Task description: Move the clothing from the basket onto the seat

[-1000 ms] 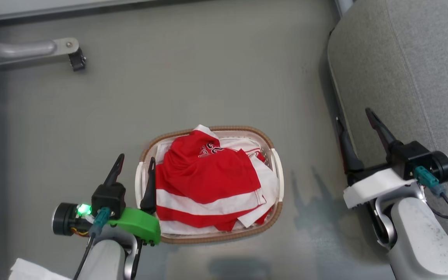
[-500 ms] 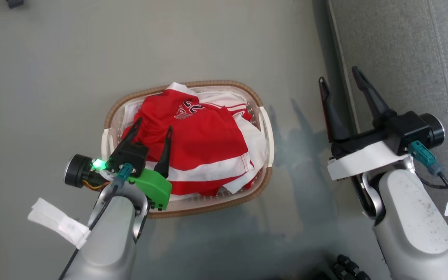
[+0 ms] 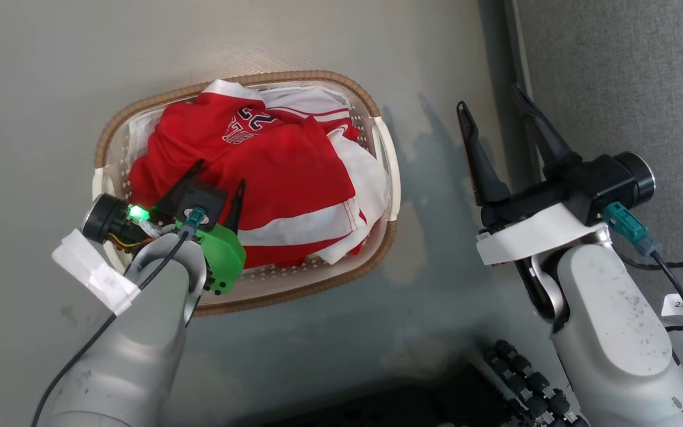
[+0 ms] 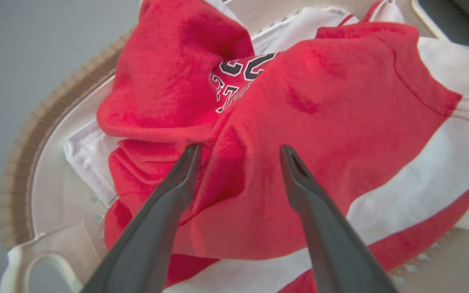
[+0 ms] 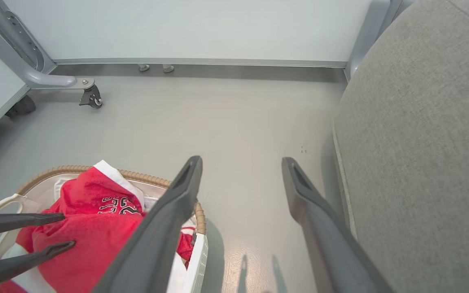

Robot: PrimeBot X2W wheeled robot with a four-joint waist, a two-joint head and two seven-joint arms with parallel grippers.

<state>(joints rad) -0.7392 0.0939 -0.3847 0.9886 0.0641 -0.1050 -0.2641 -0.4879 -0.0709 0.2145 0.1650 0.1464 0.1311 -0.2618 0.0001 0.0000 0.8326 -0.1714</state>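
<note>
The clothing (image 3: 294, 178), a heap of red garments with white stripes and panels, lay piled in the basket (image 3: 324, 77), rising above its brown rim; none of it was on the seat (image 3: 614, 89). Toward the far end showed a jersey (image 3: 241, 127) with dark lettering, partly under a red-and-white piece. The oval white basket stood on the smooth grey floor (image 3: 51, 89), near the big grey cushion on the robot's right but apart from it.

The left gripper (image 4: 239, 148) was over the near-left part of the heap, its two dark fingers (image 4: 169, 195) spread wide and empty, tips at a raised red fold; whether they touched the cloth could not be told. The right gripper (image 3: 490, 96) hung over the strip of floor between basket and seat, likewise wide open and holding nothing.

By my reading the step in hand was the reach for the first garment, with the whole transfer yet to do. The next move would call for setting the left fingers astride the fold, closing on enough cloth to lift one piece free of its neighbours, then carrying it rightward over the rim to the cushion; loose fabric might drag a second garment along
</note>
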